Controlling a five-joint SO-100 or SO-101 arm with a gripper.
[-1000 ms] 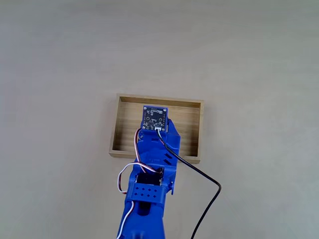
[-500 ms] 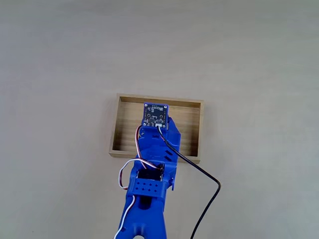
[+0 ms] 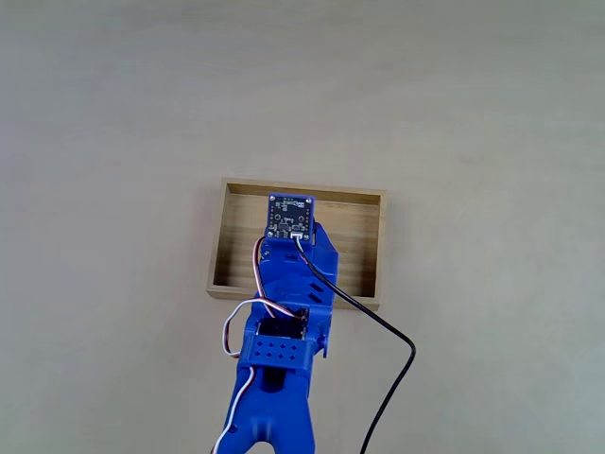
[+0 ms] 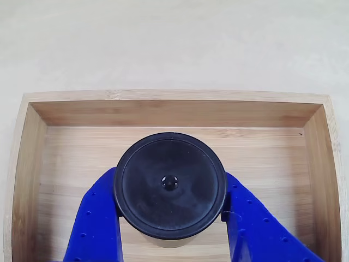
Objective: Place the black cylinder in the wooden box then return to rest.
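Observation:
In the other view the black cylinder (image 4: 170, 185) shows its round flat top above the plank floor of the wooden box (image 4: 174, 112), and my gripper (image 4: 171, 210) is shut on it, one blue finger on each side. Whether the cylinder touches the floor I cannot tell. In the fixed view my blue arm (image 3: 284, 322) reaches from the bottom edge over the wooden box (image 3: 364, 241), and its camera board covers the gripper and the cylinder.
The box lies on a pale tabletop (image 3: 473, 113) with open room on every side. A black cable (image 3: 392, 378) runs from the wrist down to the right of the arm, and white, red and black wires (image 3: 241, 326) loop on its left.
The arm has crept slightly farther over the box, the camera board shifting a little up and left. The box has stayed in place.

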